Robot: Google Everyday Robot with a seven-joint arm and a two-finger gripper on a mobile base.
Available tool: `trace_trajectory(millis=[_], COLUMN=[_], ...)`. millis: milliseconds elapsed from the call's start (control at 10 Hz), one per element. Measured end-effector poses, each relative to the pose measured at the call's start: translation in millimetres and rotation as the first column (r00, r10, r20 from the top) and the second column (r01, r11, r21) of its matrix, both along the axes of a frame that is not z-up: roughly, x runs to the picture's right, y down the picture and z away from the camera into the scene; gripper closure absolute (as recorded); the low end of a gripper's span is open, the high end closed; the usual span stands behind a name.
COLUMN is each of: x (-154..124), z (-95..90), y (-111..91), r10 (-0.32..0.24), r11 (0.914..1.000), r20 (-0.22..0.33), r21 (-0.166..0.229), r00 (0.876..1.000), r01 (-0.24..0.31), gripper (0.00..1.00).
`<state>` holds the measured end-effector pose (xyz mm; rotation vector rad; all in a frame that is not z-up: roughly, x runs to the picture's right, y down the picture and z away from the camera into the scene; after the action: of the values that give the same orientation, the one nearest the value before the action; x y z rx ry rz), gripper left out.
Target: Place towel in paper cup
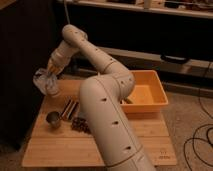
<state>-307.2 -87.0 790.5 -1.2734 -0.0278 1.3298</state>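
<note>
My gripper (54,68) is over the far left corner of the wooden table (150,146), shut on the top of the towel (44,81). The pale blue-grey towel hangs bunched below the fingers, its lower end down near the table surface. The paper cup cannot be made out; the hanging towel covers the spot beneath it. My arm reaches in from the lower middle of the view and bends at the elbow (119,80) toward the left.
A dark metal cup (52,119) stands on the left front part of the table. A dark striped object (70,107) and a brown patterned packet (80,124) lie beside it. An orange bin (146,98) sits at the back right. Cables lie on the floor at right.
</note>
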Motion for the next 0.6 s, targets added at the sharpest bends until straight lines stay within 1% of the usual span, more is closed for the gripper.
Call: trace_trajectory(millis=[100, 300, 400, 600], x=[-4, -10, -9, -20], z=[-2.4, -7.2, -5.6, -3.2], y=[0, 6, 10, 16], r10=[0.002, 0.021, 0.028, 0.040], r11=[1.0000, 0.9993, 0.9987, 0.9969], r20=[0.009, 0.024, 0.018, 0.018], r21=[0.004, 0.029, 0.041, 0.067], r00=[1.000, 1.000, 0.999, 0.999], r01=[-0.002, -0.022, -0.029, -0.041], gripper=[1.00, 1.00, 1.00, 1.00])
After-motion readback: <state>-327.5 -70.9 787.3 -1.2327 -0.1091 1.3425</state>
